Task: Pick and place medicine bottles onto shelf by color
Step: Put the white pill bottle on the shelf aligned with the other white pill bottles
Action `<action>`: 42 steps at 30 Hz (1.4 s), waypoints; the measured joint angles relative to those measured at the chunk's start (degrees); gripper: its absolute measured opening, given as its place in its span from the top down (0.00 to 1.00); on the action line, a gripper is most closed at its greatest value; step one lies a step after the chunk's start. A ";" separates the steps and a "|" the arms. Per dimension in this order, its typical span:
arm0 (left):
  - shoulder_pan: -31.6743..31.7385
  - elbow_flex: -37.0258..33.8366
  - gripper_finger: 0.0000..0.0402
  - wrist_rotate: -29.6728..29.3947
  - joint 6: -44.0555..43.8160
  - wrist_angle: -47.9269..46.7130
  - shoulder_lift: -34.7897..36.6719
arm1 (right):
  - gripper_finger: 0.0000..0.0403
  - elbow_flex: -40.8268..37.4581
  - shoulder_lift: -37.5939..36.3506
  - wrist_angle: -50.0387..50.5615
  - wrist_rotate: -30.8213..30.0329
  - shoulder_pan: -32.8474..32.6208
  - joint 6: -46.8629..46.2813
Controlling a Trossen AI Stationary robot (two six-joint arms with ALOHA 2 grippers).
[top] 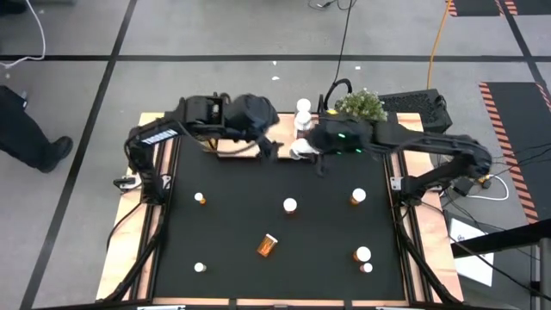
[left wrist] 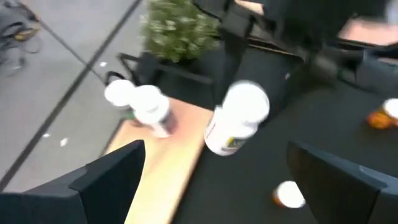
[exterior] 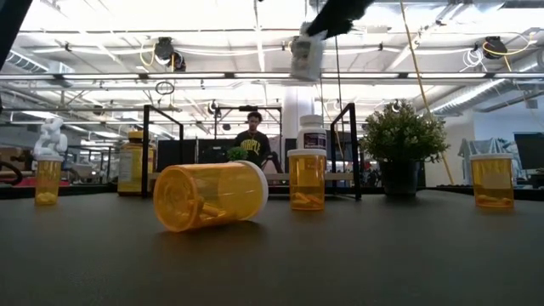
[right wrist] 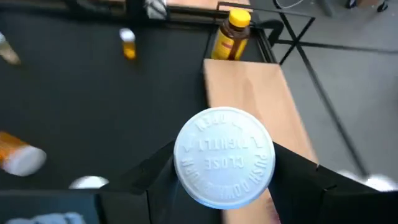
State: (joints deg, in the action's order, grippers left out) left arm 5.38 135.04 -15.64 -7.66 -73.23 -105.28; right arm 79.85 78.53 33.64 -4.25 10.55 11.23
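Observation:
My right gripper (top: 303, 151) is shut on a white bottle (right wrist: 224, 155) and holds it in the air beside the light-wood shelf (right wrist: 255, 93). In the low view that bottle (exterior: 306, 55) hangs high above the mat. My left gripper (top: 269, 148) is open with nothing in it, just left of the bottle and over the shelf's near edge (left wrist: 168, 162). Two white bottles (left wrist: 143, 106) stand on the shelf. A yellow-lidded jar (right wrist: 231, 34) stands at its other end. Several orange bottles stand on the black mat (top: 232, 215), and one (top: 268, 245) lies on its side. My right gripper pinches the white bottle between its two fingers, one on each side of the body (right wrist: 171, 183) just below the cap (right wrist: 224, 146). The fingers come from the table's right, slanting down. The bottle is lifted clear and tilted, its cap toward the wrist.
A green potted plant (top: 360, 105) stands at the far edge, right of the shelf. Black posts (exterior: 350, 149) rise at the shelf's corners. A person (exterior: 252, 140) sits in the room beyond, and a person's leg (top: 26, 133) shows on the floor at the left.

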 joint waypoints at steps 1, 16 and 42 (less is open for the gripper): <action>0.71 -0.04 0.03 -0.55 0.02 -0.43 0.47 | 0.50 2.22 2.51 1.07 0.01 0.74 2.12; 2.26 -0.60 0.03 -5.68 -1.49 -10.92 2.64 | 0.50 3.32 16.58 7.84 4.56 7.91 16.71; 3.47 -0.68 0.03 -7.00 1.20 -10.97 2.54 | 0.47 -5.65 17.00 -3.00 10.40 14.60 16.66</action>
State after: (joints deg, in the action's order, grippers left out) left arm 8.84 134.37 -22.64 -6.46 -84.20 -102.74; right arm 74.19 95.53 30.64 6.15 25.15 27.89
